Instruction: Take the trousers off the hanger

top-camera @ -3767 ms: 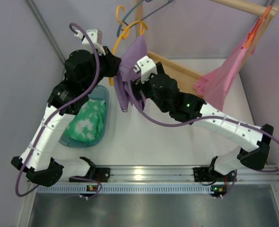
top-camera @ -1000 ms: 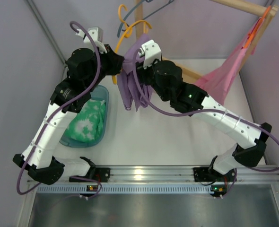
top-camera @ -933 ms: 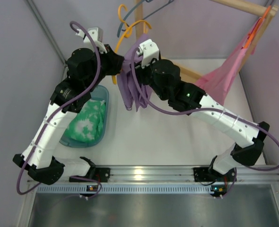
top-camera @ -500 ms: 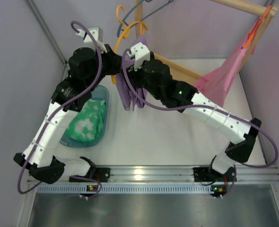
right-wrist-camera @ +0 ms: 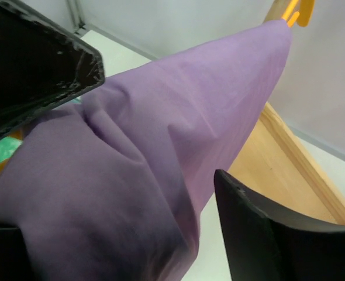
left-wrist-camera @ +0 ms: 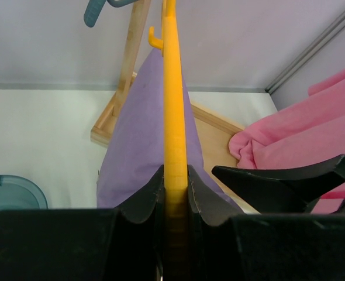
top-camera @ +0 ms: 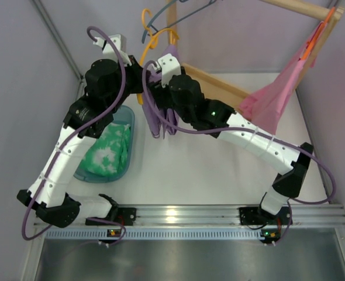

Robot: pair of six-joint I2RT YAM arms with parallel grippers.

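Note:
The purple trousers (top-camera: pixel 158 117) hang bunched from the yellow hanger (top-camera: pixel 156 40) at the back. My left gripper (top-camera: pixel 139 75) is shut on the hanger's bar; in the left wrist view the jaws (left-wrist-camera: pixel 175 175) pinch the yellow bar (left-wrist-camera: pixel 175 105), with the trousers (left-wrist-camera: pixel 134 146) draped behind it. My right gripper (top-camera: pixel 159 79) is pressed against the trousers just right of the left gripper. In the right wrist view its jaws (right-wrist-camera: pixel 120 222) stand wide apart with the purple cloth (right-wrist-camera: pixel 161 134) between them. Both fingers show.
A teal basin (top-camera: pixel 127 120) with green-and-white cloth (top-camera: pixel 105 149) sits at the left. A wooden rack (top-camera: pixel 219 85) runs behind the arms. A pink garment (top-camera: pixel 278 93) hangs on an orange-red hanger (top-camera: pixel 316 35) at the right. A grey-blue hanger (top-camera: pixel 172 17) hangs behind.
My right gripper has moved left and up along the trousers toward the hanger, and the cloth has bunched narrower to the left. My left gripper still holds the hanger.

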